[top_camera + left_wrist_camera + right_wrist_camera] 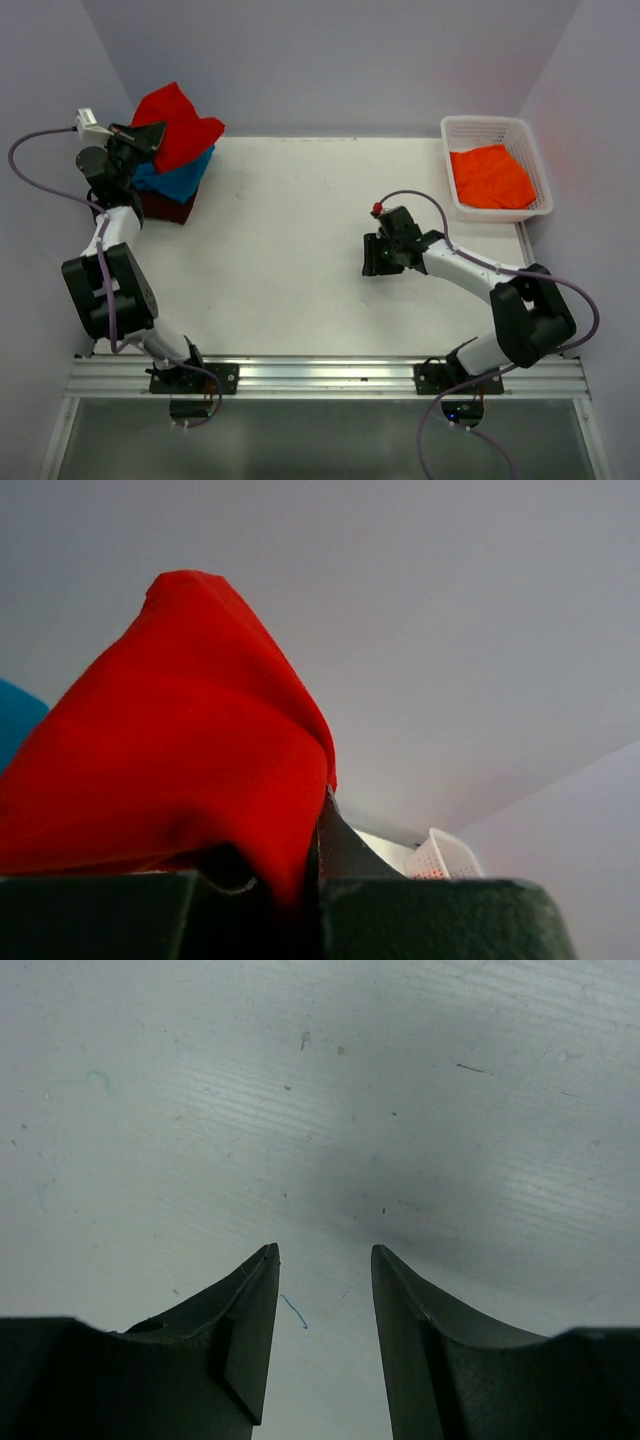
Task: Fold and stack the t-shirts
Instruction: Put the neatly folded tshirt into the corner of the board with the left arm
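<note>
While left fingers [152, 134] clamp the red t-shirt [182, 122] at far-left table [290, 200] edge, right fingers [378, 256] parted, empty, mid-table.

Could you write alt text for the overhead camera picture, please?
Seen from above, the left gripper pinches a bright red cloth t-shirt atop a teal blue t-shirt and a dark maroon t-shirt at the far left corner of a white table. The right gripper hangs open mid-table; an orange t-shirt lies in a white plastic lattice basket far right.
</note>
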`<state>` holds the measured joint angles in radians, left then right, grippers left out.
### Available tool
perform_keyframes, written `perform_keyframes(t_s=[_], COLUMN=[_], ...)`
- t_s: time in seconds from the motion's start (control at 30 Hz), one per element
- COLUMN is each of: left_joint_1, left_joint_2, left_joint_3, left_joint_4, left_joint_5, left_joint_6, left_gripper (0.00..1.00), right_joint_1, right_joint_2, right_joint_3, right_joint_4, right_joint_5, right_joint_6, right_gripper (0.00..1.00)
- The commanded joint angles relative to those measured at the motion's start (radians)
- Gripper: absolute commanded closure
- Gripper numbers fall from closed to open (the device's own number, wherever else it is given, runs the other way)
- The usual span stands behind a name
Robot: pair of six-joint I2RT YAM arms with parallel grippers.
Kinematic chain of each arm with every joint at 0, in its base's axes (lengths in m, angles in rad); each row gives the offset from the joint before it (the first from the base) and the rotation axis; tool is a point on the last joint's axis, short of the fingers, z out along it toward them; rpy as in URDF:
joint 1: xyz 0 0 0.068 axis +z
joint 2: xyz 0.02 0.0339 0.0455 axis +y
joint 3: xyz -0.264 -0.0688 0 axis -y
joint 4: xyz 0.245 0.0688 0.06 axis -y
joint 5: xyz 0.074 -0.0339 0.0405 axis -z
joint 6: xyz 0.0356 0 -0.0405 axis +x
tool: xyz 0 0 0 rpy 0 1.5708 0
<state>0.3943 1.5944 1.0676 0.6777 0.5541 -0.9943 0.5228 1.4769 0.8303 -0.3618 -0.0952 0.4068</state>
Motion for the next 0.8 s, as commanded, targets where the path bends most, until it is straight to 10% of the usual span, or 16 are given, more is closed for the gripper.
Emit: perform_keyframes(t_s=[0.0, 0.3, 0.73, 0.77], left_joint_1=[0.029, 0.09, 0.084, 0.086], left_joint_2=[0.123, 0.524, 0.487, 0.467], left_joint_3=[0.147, 0.416, 0.12, 0.114], left_joint_4=[0.168, 0.117, 0.045, 0.037], left_joint_5=[0.053, 0.018, -0.152, -0.16], left_joint_6=[-0.087, -0.023, 0.083, 0.082], left_gripper=[1.0, 1.0, 1.0, 0.86], right_joint_1=[0.002, 0.0, 0.0, 0.0], right_joint_2=[-0.047, -0.109, -0.109, -0.106], right_joint_3=[0.015, 0.053, 0.027, 0.02], right_joint_4=[-0.037, -0.114, -0.077, -0.069], right_joint_5=[0.017, 0.031, -0.017, -0.018], right_joint_6=[-0.002, -0.013, -0.019, -0.022], right_gripper=[0.55, 0.55, 0.55, 0.54])
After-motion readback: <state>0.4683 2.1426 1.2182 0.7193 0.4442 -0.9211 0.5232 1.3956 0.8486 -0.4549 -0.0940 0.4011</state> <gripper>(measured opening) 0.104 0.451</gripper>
